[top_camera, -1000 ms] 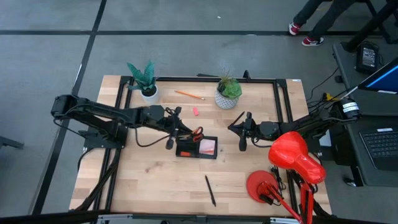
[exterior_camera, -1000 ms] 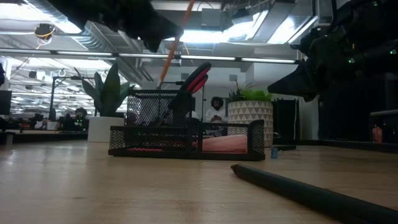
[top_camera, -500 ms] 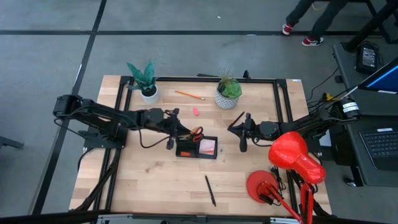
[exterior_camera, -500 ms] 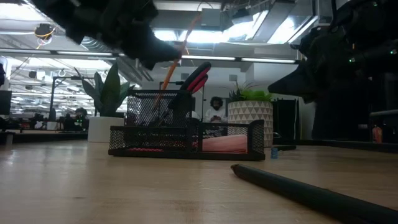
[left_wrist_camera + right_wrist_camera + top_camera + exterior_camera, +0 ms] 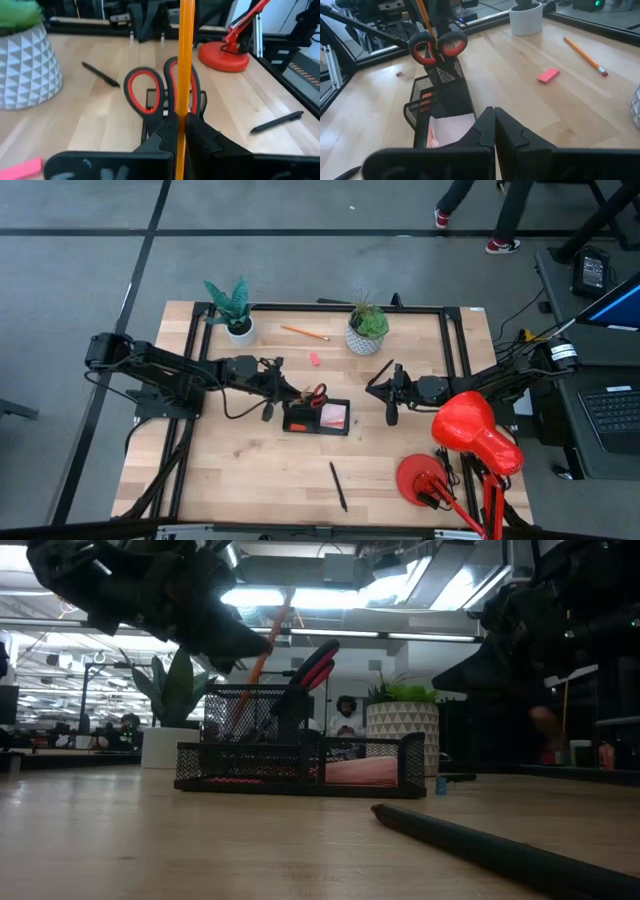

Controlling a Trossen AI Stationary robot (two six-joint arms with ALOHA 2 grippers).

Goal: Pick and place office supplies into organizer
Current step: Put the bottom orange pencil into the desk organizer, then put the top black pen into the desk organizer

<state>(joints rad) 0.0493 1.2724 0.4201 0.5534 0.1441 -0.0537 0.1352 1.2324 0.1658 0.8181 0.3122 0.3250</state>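
The black mesh organizer (image 5: pixel 316 417) stands mid-table, with red-handled scissors (image 5: pixel 161 93) upright in its tall compartment and a pink sticky-note block (image 5: pixel 451 131) in the low one. My left gripper (image 5: pixel 272 387) hovers over the left end of the organizer, shut on an orange pencil (image 5: pixel 262 648). My right gripper (image 5: pixel 390 402), shut and holding nothing, hangs right of the organizer. A second orange pencil (image 5: pixel 304 333) and a pink eraser (image 5: pixel 314 358) lie on the far side of the table. A dark pen (image 5: pixel 339 486) lies on the near side. My left gripper pinches the orange pencil's shaft (image 5: pixel 181 131) between its two fingers, with the pencil standing steeply across them. The fingers slant down from the table's left. The pencil is tilted, and its lower end (image 5: pixel 232 715) shows behind the mesh of the organizer's tall compartment.
Two potted plants (image 5: pixel 232 310) (image 5: pixel 367 327) stand along the far edge. A red desk lamp (image 5: pixel 465 442) occupies the near right corner. Another dark pen (image 5: pixel 100 74) lies beyond the organizer in the left wrist view. A person (image 5: pixel 470 200) walks past the far side.
My left gripper has moved down and a little toward the table's left, still shut on the pencil. The pencil has tipped further over and its lower end has sunk deeper behind the tall compartment's mesh.
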